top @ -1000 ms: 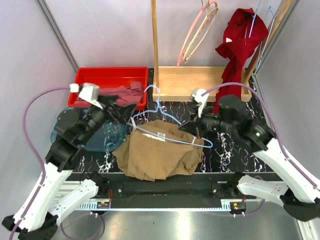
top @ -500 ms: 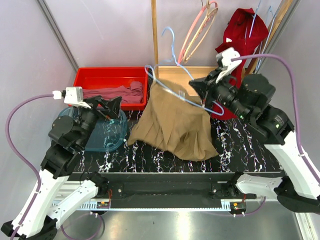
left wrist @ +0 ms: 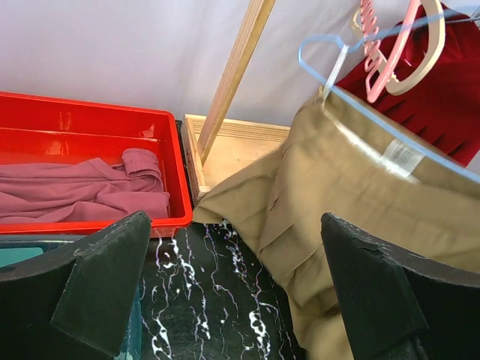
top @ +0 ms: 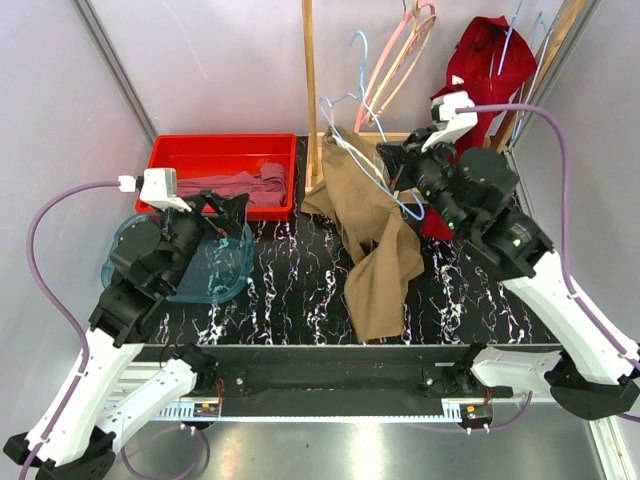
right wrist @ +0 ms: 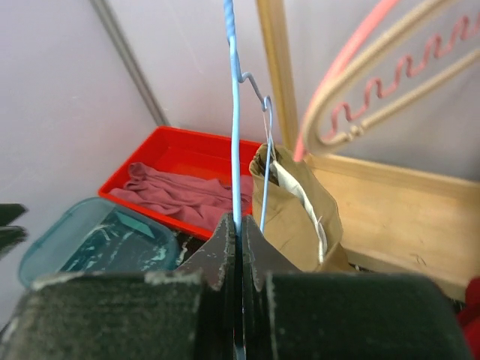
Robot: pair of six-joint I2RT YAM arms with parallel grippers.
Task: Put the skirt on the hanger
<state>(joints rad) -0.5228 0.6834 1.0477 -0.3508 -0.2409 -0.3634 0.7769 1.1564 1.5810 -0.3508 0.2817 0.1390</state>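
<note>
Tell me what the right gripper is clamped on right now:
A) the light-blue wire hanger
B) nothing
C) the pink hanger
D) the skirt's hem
A: in the right wrist view, the right gripper is shut on the hanger wire, and the skirt hangs from it.

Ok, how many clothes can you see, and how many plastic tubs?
Clothes: 3 (tan skirt, dark red garment, mauve cloth)
Plastic tubs: 2 (red bin, clear blue tub)
Total: 5
</note>
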